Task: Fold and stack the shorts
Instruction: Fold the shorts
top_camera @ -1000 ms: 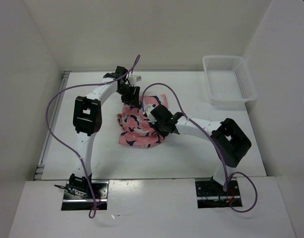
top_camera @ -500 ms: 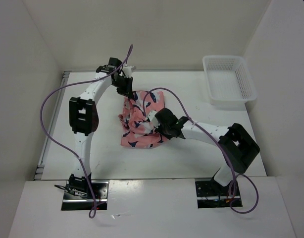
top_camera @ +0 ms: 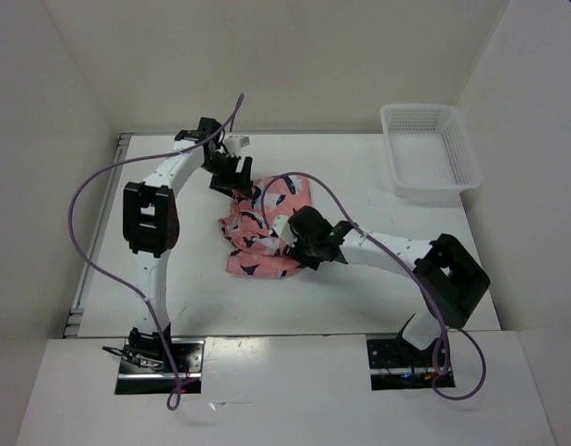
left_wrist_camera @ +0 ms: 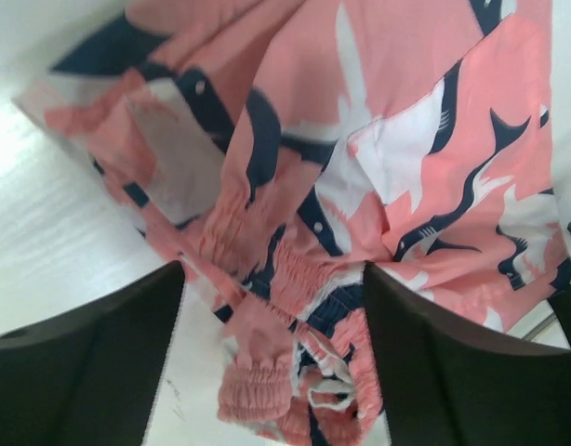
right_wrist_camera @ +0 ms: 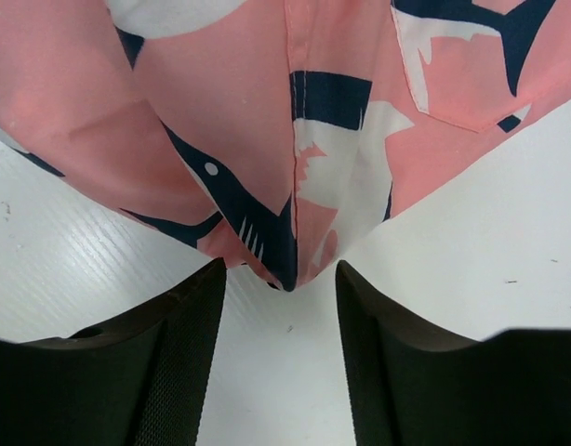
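The salmon-pink shorts (top_camera: 255, 262) with navy and white bird shapes lie crumpled in the middle of the white table (top_camera: 174, 279). My left gripper (top_camera: 233, 182) hangs over their far left edge. In the left wrist view it (left_wrist_camera: 276, 372) is open, and the gathered elastic waistband (left_wrist_camera: 267, 372) lies loose between its fingers (left_wrist_camera: 90, 362). My right gripper (top_camera: 284, 236) is at the shorts' right side. In the right wrist view it (right_wrist_camera: 281, 372) is open over bare table, and a pointed fabric corner (right_wrist_camera: 285, 265) sits just ahead of its fingertips (right_wrist_camera: 137, 372).
A white plastic mesh basket (top_camera: 430, 149) stands at the back right corner of the table. White walls close in the back and both sides. Purple cables loop over both arms, one crossing above the shorts (top_camera: 304, 177).
The left arm has shifted left and the right gripper has stayed at the right side of the pile. The shorts are still crumpled in about the same spot. Both grippers now stand open.
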Robot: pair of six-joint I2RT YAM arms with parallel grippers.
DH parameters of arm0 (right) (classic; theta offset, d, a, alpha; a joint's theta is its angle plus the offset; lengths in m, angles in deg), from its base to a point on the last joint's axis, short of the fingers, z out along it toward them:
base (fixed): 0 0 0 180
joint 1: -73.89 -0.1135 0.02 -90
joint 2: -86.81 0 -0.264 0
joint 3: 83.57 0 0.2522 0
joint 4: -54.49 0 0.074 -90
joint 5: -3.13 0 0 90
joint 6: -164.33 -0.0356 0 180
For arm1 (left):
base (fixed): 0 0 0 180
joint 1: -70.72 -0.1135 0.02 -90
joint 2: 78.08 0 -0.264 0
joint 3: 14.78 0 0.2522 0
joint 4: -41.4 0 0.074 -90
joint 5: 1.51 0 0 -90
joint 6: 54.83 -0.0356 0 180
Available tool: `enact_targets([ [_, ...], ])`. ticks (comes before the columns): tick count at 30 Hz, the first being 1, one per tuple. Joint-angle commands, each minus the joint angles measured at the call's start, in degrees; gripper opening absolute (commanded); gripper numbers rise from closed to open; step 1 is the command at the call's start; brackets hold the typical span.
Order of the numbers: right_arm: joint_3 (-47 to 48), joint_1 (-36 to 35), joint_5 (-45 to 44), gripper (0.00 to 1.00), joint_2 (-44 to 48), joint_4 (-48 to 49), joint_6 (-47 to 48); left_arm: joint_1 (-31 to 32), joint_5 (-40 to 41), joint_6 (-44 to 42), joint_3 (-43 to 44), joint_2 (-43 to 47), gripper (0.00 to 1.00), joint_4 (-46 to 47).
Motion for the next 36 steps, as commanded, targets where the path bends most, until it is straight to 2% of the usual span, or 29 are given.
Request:
enact_targets([
  [1,4.1,-0.5,1.8,0.59,3.1,-0.8,1.1,-0.4,-1.7,0.0,-1.5,6.6,0.87,-0.7],
  [2,4.9,-0.5,2.5,0.60,3.6,-1.4,1.1,-1.1,-1.7,0.0,-1.5,7.5,0.91,-0.7],
  [4,7.7,-0.5,4.9,0.60,5.2,-1.4,0.4,-2.4,-2.8,0.0,-1.5,10.5,0.93,-0.7],
  [8,11.3,-0.5,11.0,0.60,11.2,4.0,-3.8,-6.7,-1.3,0.0,-5.1,14.7,0.91,-0.7],
  [10,12.3,-0.5,11.6,0.62,11.2,7.2,-6.7,-6.7,-0.8,0.0,-7.9,15.3,0.90,-1.4],
  [13,19.4,2.6,11.6,0.64,4.9,11.4,-12.4,-6.7,-3.2,0.0,-13.2,14.6,0.87,-3.2],
  [15,24.4,5.0,13.1,0.64,-4.5,12.1,-16.2,-6.7,-4.0,0.0,-15.7,14.1,0.86,-2.5],
  [19,43.0,10.2,16.1,0.64,-21.1,11.5,-29.0,-6.7,-3.4,0.0,-19.0,12.3,0.81,-0.4],
  [22,49.3,9.4,14.6,0.65,-28.0,13.2,-28.6,-6.7,-3.4,0.0,-19.8,9.8,0.78,0.2],
  [24,52.2,9.4,12.3,0.66,-32.0,13.2,-32.2,-7.2,-4.0,0.0,-19.8,8.6,0.76,0.2],
  [27,54.9,8.8,11.7,0.66,-34.6,13.9,-32.2,-7.2,-5.9,0.0,-19.1,7.1,0.69,0.2],
  [32,57.4,7.4,11.1,0.67,-37.9,14.4,-31.4,-7.7,-9.2,0.0,-18.4,6.0,0.48,-0.3],
  [36,58.0,6.0,7.6,0.73,-39.6,15.6,-27.9,-7.7,-12.2,0.0,-18.4,4.9,0.34,-0.9],
])
